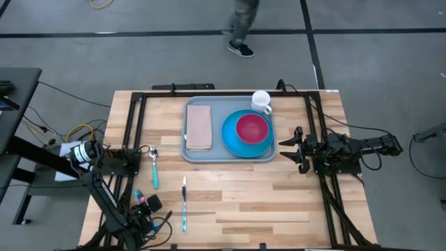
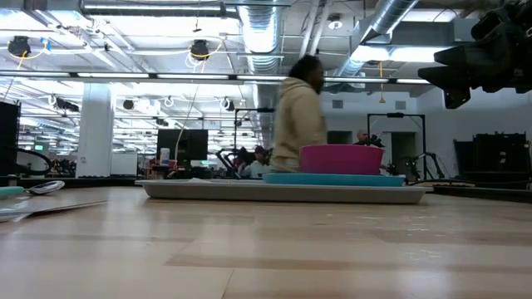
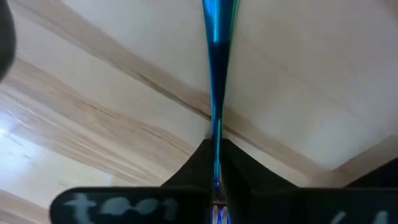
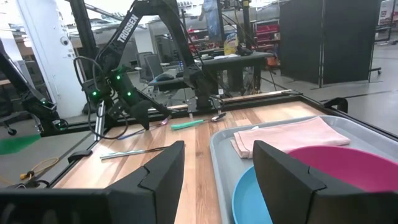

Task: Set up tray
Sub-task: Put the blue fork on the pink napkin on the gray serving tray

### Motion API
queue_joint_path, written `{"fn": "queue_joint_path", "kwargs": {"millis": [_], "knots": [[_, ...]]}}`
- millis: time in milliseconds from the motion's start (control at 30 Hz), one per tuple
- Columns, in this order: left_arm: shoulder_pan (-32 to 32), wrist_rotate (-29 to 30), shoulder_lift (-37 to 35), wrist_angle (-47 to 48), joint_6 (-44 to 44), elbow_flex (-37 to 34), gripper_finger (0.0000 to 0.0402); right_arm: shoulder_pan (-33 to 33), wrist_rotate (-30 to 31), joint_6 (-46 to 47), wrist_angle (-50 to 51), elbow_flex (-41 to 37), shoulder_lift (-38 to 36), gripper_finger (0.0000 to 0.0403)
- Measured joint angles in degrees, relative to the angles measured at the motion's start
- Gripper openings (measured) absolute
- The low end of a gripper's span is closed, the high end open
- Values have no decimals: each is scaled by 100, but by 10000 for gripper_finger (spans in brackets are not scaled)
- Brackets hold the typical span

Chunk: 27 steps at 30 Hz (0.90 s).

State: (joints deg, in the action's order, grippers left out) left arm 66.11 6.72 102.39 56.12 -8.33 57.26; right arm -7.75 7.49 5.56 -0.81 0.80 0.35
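Observation:
The grey-blue tray (image 1: 216, 104) lies in the middle of the far half of the table. It carries a folded pink napkin (image 1: 199, 127), a round blue plate (image 1: 233, 143) with a pink bowl (image 1: 252, 127) on it, and a white cup (image 1: 261, 101). My left gripper (image 1: 143, 202) is low over the table's near left corner, shut on a blue iridescent utensil (image 3: 217, 62). A teal-handled spoon (image 1: 154, 171) and a blue-handled utensil (image 1: 184, 206) lie flat on the table. My right gripper (image 1: 289, 148) hangs open above the table, just right of the tray. My left gripper pinches the blue utensil's thin handle (image 3: 216, 134) between its two fingers (image 3: 193, 165). The utensil lies crosswise to the fingers, sticking out on both sides of them. Which end it has, and whether the far end rests on the wood, cannot be told.
A black frame (image 1: 132, 125) runs along the table's left, far and right sides. Bare wood (image 1: 265, 202) stretches from the tray to the table's near edge. A person (image 1: 240, 28) walks on the floor beyond the far edge. Cables lie left of the table.

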Motion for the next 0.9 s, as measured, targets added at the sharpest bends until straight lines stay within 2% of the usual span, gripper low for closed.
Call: {"fn": "queue_joint_path", "kwargs": {"millis": [200, 367, 533, 667, 800, 900], "knots": [[-221, 27, -279, 668, 322, 152, 1, 2, 1, 0, -1, 0, -2, 182], [-757, 577, -678, 1535, 895, 336, 1, 1, 2, 1, -1, 0, 0, 182], [-1693, 1451, -1156, 1977, 1292, 414, 0, 1, 0, 1, -1, 0, -2, 182], [-2552, 2060, -1510, 1932, 1589, 414, 0, 1, 0, 0, -1, 0, -2, 182], [-3400, 2415, -1700, 1819, 1975, 414, 0, 0, 0, -1, 1, 0, -2, 182], [-3919, 2461, -1798, 1562, 2691, 414, 0, 2, 0, 0, 0, 0, -1, 182]]}}
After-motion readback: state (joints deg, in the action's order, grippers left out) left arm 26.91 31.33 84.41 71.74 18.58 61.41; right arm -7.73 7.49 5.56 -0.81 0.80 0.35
